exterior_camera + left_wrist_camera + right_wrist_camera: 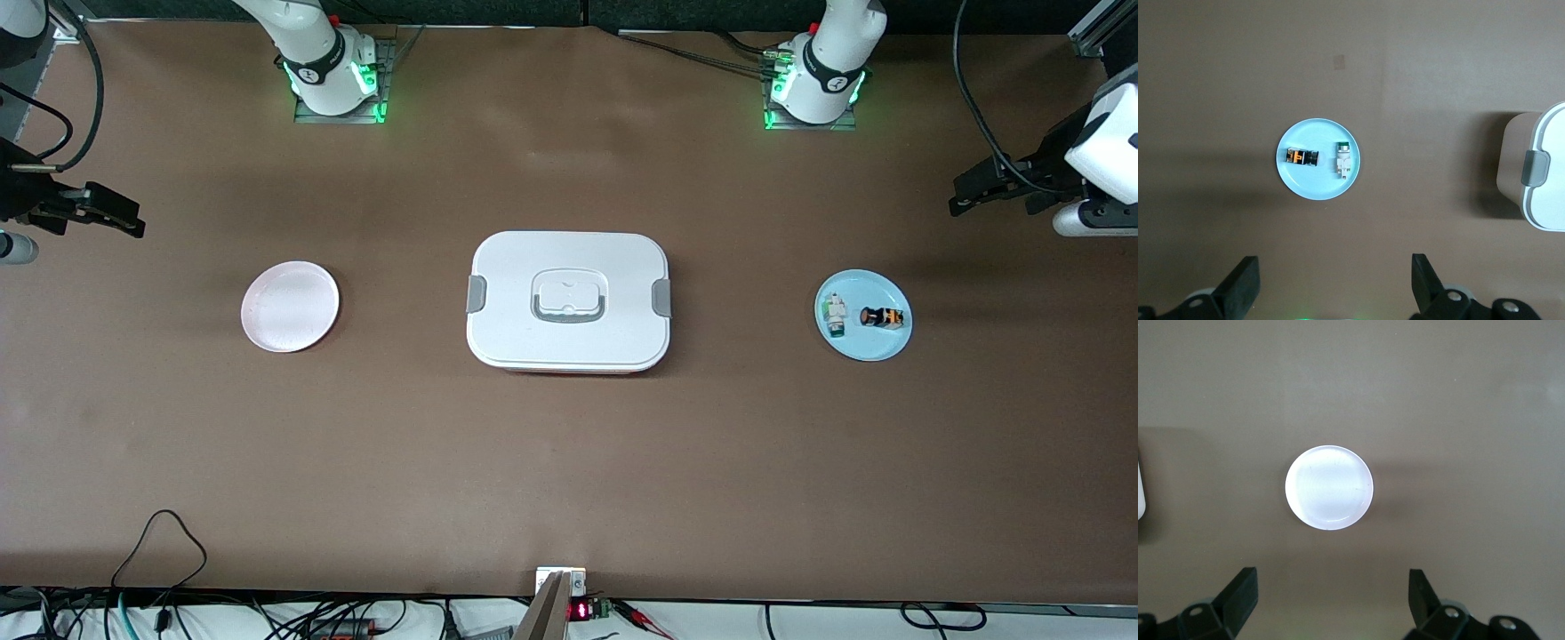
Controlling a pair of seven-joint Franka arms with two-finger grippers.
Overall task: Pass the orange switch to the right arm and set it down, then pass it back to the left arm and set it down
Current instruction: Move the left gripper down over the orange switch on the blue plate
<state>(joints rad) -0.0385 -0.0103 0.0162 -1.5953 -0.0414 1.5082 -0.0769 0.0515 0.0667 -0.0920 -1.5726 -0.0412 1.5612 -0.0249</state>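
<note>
The orange switch (882,316) lies on its side on a light blue plate (867,345) toward the left arm's end of the table. It also shows in the left wrist view (1303,157). The white box (569,258) with grey handle and clips stands at the table's middle. My left gripper (960,196) is open and empty, high over the table beside the blue plate (1315,187); its own view shows it too (1333,263). My right gripper (129,218) is open and empty, high over the right arm's end; its own view shows it too (1331,577).
A small white component with a green end (835,316) lies beside the switch on the blue plate, on the side toward the box. A bare pink plate (290,306) sits toward the right arm's end of the table. Cables run along the table's near edge.
</note>
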